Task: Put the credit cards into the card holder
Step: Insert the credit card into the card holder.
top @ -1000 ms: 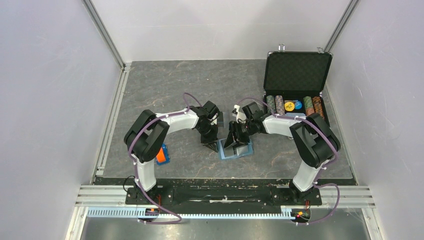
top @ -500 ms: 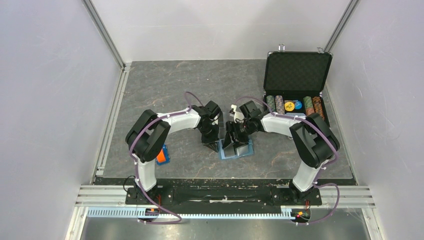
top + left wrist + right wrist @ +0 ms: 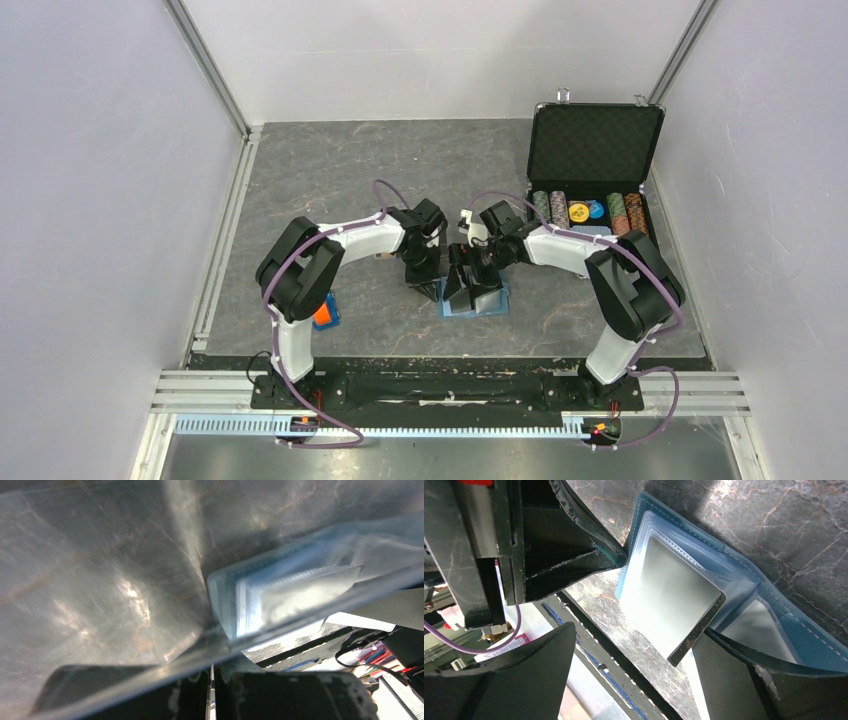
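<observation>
The card holder (image 3: 490, 302) is a teal-blue wallet lying open on the table, its light blue pockets up (image 3: 744, 625). A black-edged credit card (image 3: 674, 602) with a glare-white face lies tilted over the pockets, its near corner against my right gripper's right finger (image 3: 734, 680). My right gripper (image 3: 636, 645) is open and straddles the card; it shows in the top view (image 3: 463, 288). My left gripper (image 3: 211, 685) is shut on the rim of a clear plastic tray (image 3: 125, 595), just left of the wallet (image 3: 428, 284). The wallet shows blurred through the tray (image 3: 270, 595).
An open black chip case (image 3: 596, 140) with rows of chips stands at the back right. A chunky orange-and-blue block (image 3: 322, 312) lies by the left arm's base link. The left gripper's body (image 3: 544, 545) is close beside the wallet's left edge.
Both grippers have drawn a little closer together over the wallet: the left one shifted right, the right one shifted left.
</observation>
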{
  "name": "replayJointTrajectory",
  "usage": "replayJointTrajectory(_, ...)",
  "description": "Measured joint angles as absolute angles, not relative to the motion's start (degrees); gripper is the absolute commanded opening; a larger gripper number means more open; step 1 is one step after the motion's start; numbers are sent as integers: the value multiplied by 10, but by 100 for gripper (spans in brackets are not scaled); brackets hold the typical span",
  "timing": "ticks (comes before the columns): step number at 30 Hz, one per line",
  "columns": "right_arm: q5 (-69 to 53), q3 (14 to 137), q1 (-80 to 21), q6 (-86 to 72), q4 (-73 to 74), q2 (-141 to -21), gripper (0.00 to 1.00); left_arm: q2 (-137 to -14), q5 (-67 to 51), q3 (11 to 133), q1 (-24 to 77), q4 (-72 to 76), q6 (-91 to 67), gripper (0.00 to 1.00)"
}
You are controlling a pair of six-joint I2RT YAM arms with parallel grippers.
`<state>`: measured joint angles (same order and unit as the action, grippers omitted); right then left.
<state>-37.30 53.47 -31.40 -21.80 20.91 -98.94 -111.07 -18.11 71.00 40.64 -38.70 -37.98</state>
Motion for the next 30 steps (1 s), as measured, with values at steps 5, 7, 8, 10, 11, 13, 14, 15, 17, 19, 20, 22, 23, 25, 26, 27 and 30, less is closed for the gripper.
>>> replayJointTrajectory(5,-356,542,-314,-198,231,-983,90,-1112,-174,716,407,-387,-378,4)
replayJointTrajectory(7,-348,543,-315,-191,237,-981,87,-1115,-171,721,407,-387,-378,4)
replayJointTrajectory(8,-346,544,-315,-188,239,-981,83,-1116,-170,724,407,-387,-378,4)
replayJointTrajectory(10,-343,544,-315,-183,241,-981,72,-1119,-166,730,407,-388,-375,4)
replayJointTrajectory(11,-339,544,-315,-182,242,-981,65,-1119,-165,732,407,-389,-374,4)
replayJointTrajectory(13,-335,544,-315,-178,244,-983,51,-1120,-164,735,407,-390,-372,4)
replayJointTrajectory(14,-333,544,-315,-177,244,-986,46,-1120,-164,735,407,-390,-371,4)
replayJointTrajectory(15,-331,544,-315,-176,245,-991,42,-1120,-163,736,407,-390,-371,4)
replayJointTrajectory(17,-331,544,-312,-179,245,-1000,40,-1120,-163,736,407,-392,-371,4)
replayJointTrajectory(19,-332,544,-310,-181,245,-1004,41,-1120,-163,736,407,-393,-371,4)
replayJointTrajectory(20,-332,544,-310,-181,245,-1004,43,-1120,-162,736,407,-394,-371,5)
replayJointTrajectory(22,-333,545,-310,-181,247,-1004,50,-1120,-161,736,407,-394,-370,8)
replayJointTrajectory(23,-333,547,-310,-181,249,-1004,54,-1120,-160,737,407,-396,-370,10)
replayJointTrajectory(25,-333,552,-311,-179,255,-1004,63,-1120,-155,741,407,-402,-370,17)
replayJointTrajectory(26,-332,554,-311,-178,260,-1004,68,-1120,-152,743,408,-404,-370,20)
replayJointTrajectory(27,-331,558,-312,-176,264,-1003,72,-1120,-150,745,408,-406,-368,23)
replayJointTrajectory(30,-325,565,-317,-166,280,-995,81,-1119,-142,754,409,-417,-362,30)
